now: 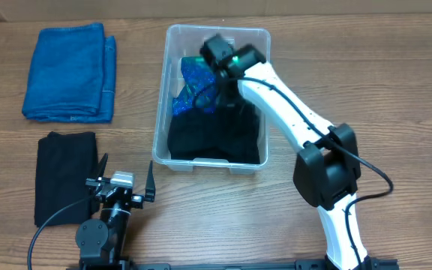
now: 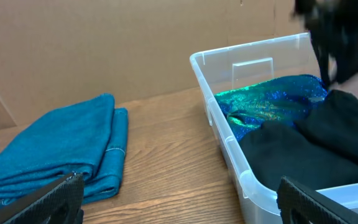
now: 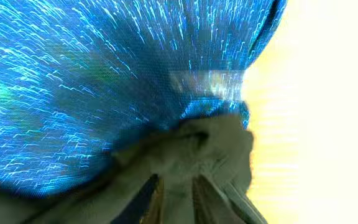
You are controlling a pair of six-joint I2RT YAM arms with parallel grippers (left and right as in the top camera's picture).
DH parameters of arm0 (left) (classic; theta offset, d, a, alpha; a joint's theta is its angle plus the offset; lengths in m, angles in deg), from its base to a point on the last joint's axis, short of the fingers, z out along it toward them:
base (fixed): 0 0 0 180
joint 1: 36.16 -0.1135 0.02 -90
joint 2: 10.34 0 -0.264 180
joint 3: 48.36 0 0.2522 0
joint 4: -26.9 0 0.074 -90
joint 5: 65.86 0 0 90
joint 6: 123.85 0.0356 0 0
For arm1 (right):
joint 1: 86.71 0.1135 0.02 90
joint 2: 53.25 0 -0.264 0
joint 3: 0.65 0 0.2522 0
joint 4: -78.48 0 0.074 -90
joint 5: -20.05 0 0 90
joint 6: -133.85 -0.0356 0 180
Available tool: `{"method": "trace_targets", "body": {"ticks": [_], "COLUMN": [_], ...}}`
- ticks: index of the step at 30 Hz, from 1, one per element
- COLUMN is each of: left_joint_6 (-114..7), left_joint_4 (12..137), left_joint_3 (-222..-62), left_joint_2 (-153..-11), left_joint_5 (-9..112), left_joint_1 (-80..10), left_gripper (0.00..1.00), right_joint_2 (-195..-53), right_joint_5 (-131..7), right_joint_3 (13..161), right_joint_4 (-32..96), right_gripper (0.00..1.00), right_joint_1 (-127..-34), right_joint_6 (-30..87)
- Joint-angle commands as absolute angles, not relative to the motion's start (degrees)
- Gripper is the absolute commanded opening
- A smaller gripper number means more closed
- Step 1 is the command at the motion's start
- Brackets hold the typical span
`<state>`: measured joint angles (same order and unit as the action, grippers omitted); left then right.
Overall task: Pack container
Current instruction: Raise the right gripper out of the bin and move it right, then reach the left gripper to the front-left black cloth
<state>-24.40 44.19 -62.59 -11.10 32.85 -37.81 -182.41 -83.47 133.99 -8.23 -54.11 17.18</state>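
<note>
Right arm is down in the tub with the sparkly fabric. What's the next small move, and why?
Probably lift the right gripper straight up, clear of the container, letting go of any cloth. The shiny blue fabric already lies inside with the black garment, while a folded blue towel and a folded black cloth wait on the table.
</note>
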Motion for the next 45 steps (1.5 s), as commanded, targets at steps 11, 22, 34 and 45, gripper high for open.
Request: {"method": "trace_targets", "body": {"ticks": [11, 22, 34, 45], "left_joint_6": [-23.6, -23.6, -27.0, -22.3], "left_joint_4": [44.3, 44.3, 42.3, 76.9], "left_joint_3": [-62.4, -62.4, -63.9, -109.1], "left_joint_2": [-10.6, -10.6, -10.6, -47.8], "left_joint_5": [32.6, 32.6, 41.6, 32.9], "left_joint_1": [-38.1, -38.1, -38.1, -38.1], "left_gripper": [1.00, 1.00, 1.00, 1.00], "right_joint_2": [-166.4, -166.4, -166.4, -166.4], "right_joint_5": [-83.4, -79.2, -79.3, -79.3], "right_joint_3": [154.4, 138.5, 138.4, 138.4], "right_joint_4": [-32.3, -32.2, -32.0, -32.0], "right_gripper": [1.00, 1.00, 1.00, 1.00], "right_joint_1": [-79.4, -105.2, -105.5, -105.5], "right_joint_6": [2.2, 2.0, 2.0, 2.0]}}
